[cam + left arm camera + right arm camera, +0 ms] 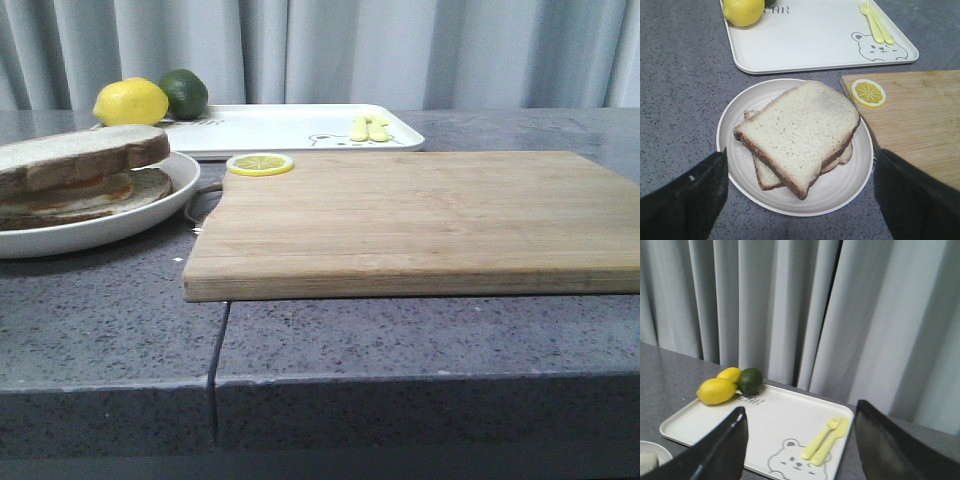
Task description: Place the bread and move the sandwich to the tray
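Hovering over the white plate, my left fingers are spread wide and empty, one on each side of its rim. The bread lies on top of the sandwich in that plate, turned a little askew so the lower slice peeks out at the edges; from the front an orange streak shows between the slices. The plate sits on the grey desk just beside the wooden board, which carries a lemon slice at its far left corner. The tray lies behind them, with a lemon, a lime and yellow cutlery on it. My right fingers hang open above the tray, holding nothing.
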Motion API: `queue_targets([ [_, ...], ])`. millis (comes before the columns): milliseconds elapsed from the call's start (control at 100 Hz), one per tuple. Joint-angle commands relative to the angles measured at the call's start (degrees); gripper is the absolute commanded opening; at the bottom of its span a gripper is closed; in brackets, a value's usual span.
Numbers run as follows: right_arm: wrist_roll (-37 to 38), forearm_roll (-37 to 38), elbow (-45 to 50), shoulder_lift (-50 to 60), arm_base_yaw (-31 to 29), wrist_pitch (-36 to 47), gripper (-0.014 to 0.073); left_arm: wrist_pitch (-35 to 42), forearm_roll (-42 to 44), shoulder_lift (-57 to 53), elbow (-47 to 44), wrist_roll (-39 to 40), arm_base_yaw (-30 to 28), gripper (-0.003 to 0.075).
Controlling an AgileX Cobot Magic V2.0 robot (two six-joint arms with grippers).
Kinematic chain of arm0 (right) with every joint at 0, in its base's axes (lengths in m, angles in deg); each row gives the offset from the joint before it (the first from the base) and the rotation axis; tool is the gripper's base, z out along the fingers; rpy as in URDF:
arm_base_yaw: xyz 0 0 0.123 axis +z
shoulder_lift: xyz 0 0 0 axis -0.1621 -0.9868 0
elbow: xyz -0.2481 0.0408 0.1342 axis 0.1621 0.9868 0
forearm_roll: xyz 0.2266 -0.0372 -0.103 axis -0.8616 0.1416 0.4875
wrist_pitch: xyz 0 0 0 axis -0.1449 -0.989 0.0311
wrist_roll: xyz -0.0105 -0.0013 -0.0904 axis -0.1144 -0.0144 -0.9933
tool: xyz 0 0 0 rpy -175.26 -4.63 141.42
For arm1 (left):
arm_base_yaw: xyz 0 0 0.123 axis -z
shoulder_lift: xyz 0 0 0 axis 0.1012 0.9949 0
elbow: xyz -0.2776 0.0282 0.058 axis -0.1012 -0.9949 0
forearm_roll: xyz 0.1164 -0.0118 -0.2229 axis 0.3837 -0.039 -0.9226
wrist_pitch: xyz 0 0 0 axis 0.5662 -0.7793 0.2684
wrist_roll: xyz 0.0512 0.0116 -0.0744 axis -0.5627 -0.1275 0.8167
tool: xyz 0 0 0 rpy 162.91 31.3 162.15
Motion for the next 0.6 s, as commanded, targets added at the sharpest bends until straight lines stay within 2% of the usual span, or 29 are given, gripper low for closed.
queue_targets([
  [0,0.6,5.3,3.4,6.7,-1.3,4.7,0.0470,3.4,-1.8,0.2,2.0,0.5,-0.2,0.0557],
  [250,2.7,5.5,15.5,21.9,-5.9,4.7,0.0470,3.4,-1.8,0.2,2.0,0.5,-0.2,0.0557],
  [590,2.7,5.5,27.4,33.6,-6.4,1.8,0.0470,3.4,-1.8,0.2,2.0,0.5,-0.2,0.0557],
])
